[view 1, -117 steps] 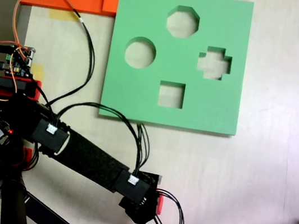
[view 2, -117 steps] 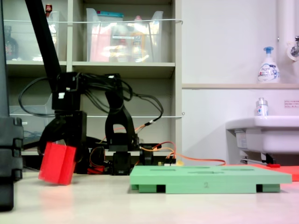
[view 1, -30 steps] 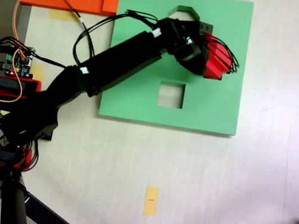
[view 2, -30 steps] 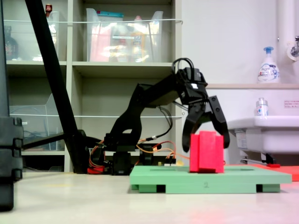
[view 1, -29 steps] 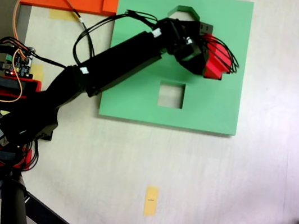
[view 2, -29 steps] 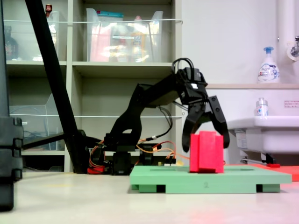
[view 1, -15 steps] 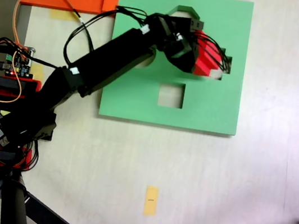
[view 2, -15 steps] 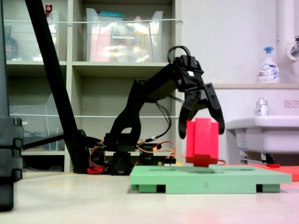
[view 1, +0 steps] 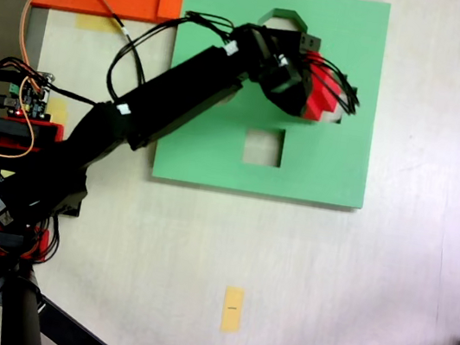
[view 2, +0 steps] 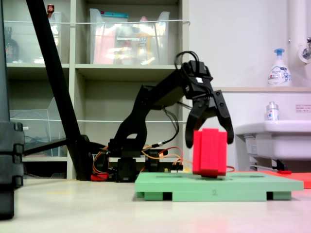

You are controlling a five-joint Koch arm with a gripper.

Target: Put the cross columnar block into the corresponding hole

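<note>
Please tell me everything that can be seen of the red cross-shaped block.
The bright red cross-shaped foam block looks matte and soft, with stepped vertical ridges along its sides. It stands nearly upright over the flat green foam board, its bottom end at the board's top surface, where the plus-shaped cutout lies; how deep it sits cannot be told. The black gripper straddles its upper part. In the first exterior view the gripper mostly covers the block.

Red block [view 2: 210, 152], green board [view 2: 218, 184]
</note>
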